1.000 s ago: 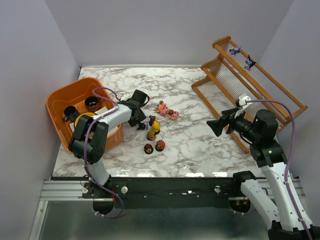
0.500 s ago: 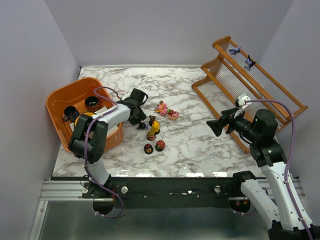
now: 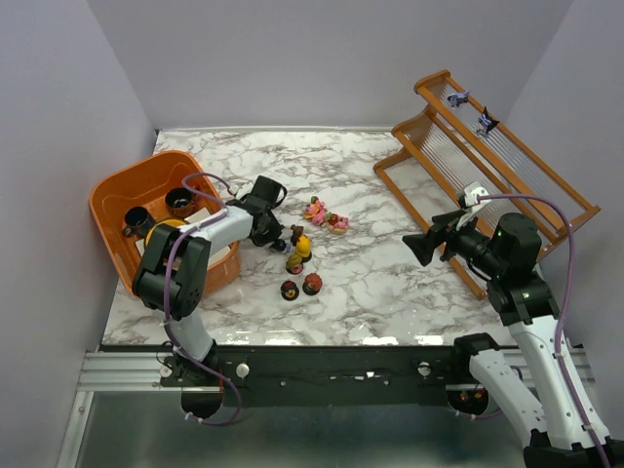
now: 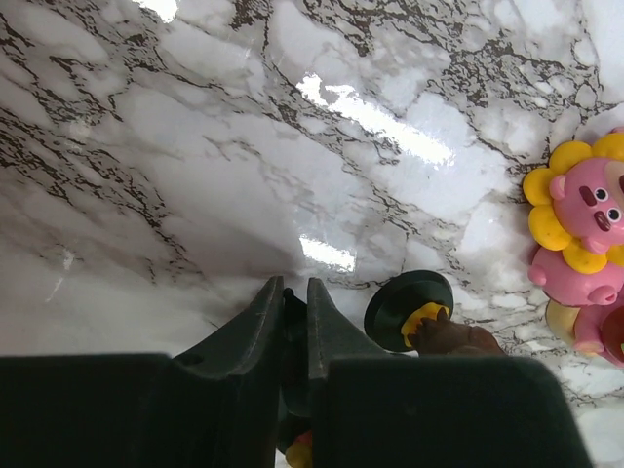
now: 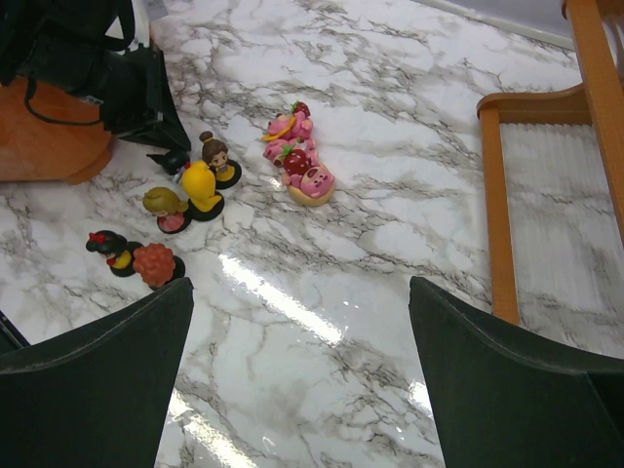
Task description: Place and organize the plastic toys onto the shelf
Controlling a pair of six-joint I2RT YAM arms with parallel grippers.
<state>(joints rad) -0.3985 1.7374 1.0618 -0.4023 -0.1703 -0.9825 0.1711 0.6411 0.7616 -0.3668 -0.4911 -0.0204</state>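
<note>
Pressing almost together, the left jaws leave only a thin slit in the left wrist view; their fingers [image 4: 249, 327] fill the bottom of that picture, and something dark sits in the slit with a speck of yellow and red lower down; whether they grip it cannot be told. Just right of the tips stands a brown-haired figurine [image 4: 429, 327] on a dark round base, half cut off by the finger housing; further right a pink pig toy [image 4: 583, 219] with yellow petals runs off the frame edge. From above, a small purplish-dark toy [image 3: 278, 246] lies right at the left jaws' tips, too small to make out; the other plastic toys [image 3: 301, 263] stand in a loose group on the marble surface [image 3: 370, 283] just beyond those tips, with a pink cluster [image 3: 325, 215] a little farther off.

The right jaws are spread wide with nothing between them; they hang above the surface well apart from the toy group, which lies ahead and to their left in the right wrist view. The shelf [image 5: 499, 195] stands just to their right there, only part of its frame and pale rods showing; two tiny dark toys [image 3: 458, 97] sit on its upper tier, details unreadable. Behind the left jaws, the orange tub [image 3: 112, 200] holds two dark cups [image 3: 135, 219] and a yellow bowl [image 3: 166, 229], the bowl partly hidden by the arm.
</note>
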